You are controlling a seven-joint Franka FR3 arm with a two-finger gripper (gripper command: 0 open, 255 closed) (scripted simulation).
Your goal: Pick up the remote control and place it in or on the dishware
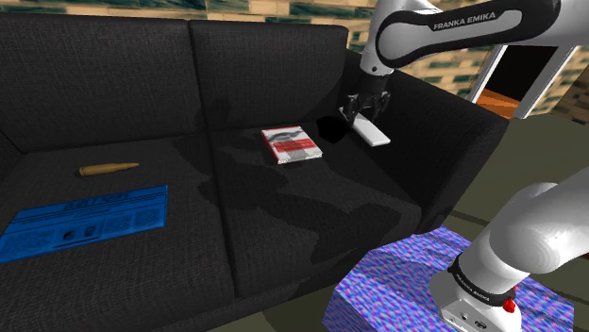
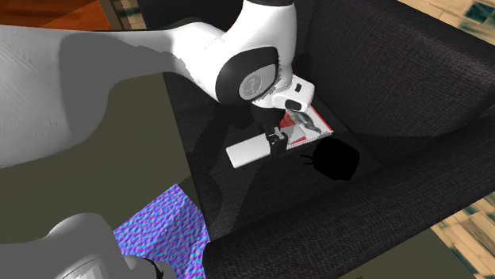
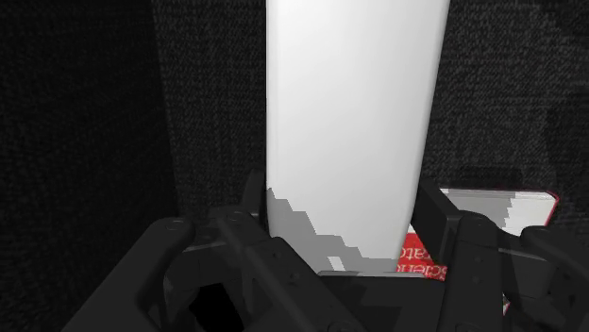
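Observation:
A plain white, flat remote control [image 1: 374,135] hangs in the air over the dark sofa's seat [image 1: 283,217], near the armrest. My black gripper [image 1: 362,115] is shut on one end of it. In the wrist view the remote [image 3: 354,123] stretches away from the gripper [image 3: 349,231], with the fingers [image 3: 253,212] clasping both its sides. The second exterior view shows the remote [image 2: 247,150] level, held by the gripper [image 2: 275,141]. A black dish with a small handle [image 2: 337,162] sits on the seat beside the gripper, dark against the cushion [image 1: 330,127].
A red and white book [image 1: 291,144] lies on the seat next to the black dish. Farther along the sofa lie a brown stick [image 1: 109,169] and a flat blue sheet [image 1: 85,224]. The armrest [image 1: 453,141] rises behind the gripper. The blue-purple stand [image 1: 415,283] is in front.

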